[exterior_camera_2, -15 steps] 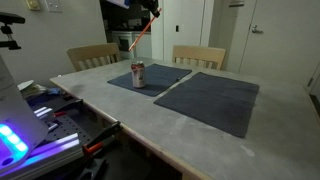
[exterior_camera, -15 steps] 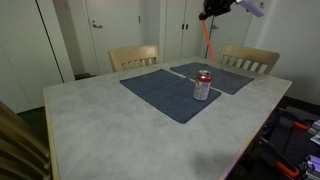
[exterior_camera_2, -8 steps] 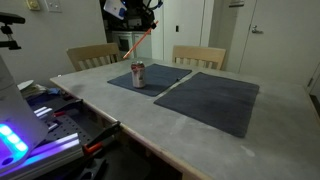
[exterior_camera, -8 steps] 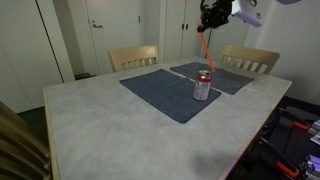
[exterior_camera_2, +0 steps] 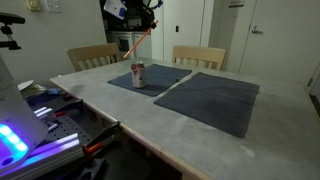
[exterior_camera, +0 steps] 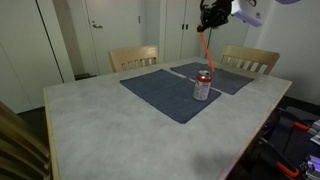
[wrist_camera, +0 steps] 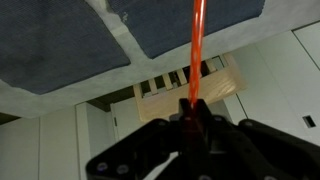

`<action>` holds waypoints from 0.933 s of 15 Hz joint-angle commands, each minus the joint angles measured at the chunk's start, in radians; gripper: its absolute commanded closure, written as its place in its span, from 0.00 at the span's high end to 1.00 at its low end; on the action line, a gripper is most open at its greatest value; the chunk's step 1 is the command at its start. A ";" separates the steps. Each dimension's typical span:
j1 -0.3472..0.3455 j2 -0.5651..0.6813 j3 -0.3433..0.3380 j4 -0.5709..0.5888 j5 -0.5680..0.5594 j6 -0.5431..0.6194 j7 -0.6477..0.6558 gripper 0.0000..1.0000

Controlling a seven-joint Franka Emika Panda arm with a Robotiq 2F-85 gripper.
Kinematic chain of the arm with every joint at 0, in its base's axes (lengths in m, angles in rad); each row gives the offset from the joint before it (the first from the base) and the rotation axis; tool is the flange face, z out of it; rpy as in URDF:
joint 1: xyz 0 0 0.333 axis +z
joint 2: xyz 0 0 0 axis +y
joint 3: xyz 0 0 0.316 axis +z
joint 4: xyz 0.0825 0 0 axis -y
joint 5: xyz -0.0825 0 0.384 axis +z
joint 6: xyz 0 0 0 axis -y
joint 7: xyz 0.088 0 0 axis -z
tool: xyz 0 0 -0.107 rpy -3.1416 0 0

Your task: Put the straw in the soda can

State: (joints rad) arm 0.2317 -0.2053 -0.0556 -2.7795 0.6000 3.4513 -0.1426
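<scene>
The red soda can (exterior_camera: 203, 85) with a silver top stands upright on a dark blue placemat (exterior_camera: 165, 92); it also shows in an exterior view (exterior_camera_2: 138, 74). My gripper (exterior_camera: 210, 18) hangs high above the can and is shut on the upper end of the red-orange straw (exterior_camera: 204, 48). The straw hangs down at a slant, its lower tip above and just behind the can, apart from it. In an exterior view the gripper (exterior_camera_2: 150, 12) holds the straw (exterior_camera_2: 142, 38) slanting down toward the can. In the wrist view the straw (wrist_camera: 196, 45) runs up from the shut jaws (wrist_camera: 192, 112); the can is out of that view.
A second dark placemat (exterior_camera_2: 212, 97) lies beside the first on the pale marbled table (exterior_camera: 110, 130). Two wooden chairs (exterior_camera: 133, 57) (exterior_camera: 250, 58) stand at the far edge. Equipment with cables (exterior_camera_2: 40, 125) sits below the table's side.
Over the last second the gripper came down and moved nearer the can with the straw. In the last half second nothing visibly moved.
</scene>
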 commanded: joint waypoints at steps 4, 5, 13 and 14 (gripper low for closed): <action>-0.037 0.022 0.006 0.031 -0.013 0.001 -0.032 0.02; -0.058 0.025 0.015 0.039 -0.010 0.001 -0.046 0.02; -0.367 0.000 0.242 0.086 0.053 0.002 -0.156 0.02; -0.386 -0.001 0.272 0.083 0.057 0.002 -0.141 0.02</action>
State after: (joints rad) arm -0.0745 -0.2064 0.1184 -2.7044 0.6147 3.4532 -0.2672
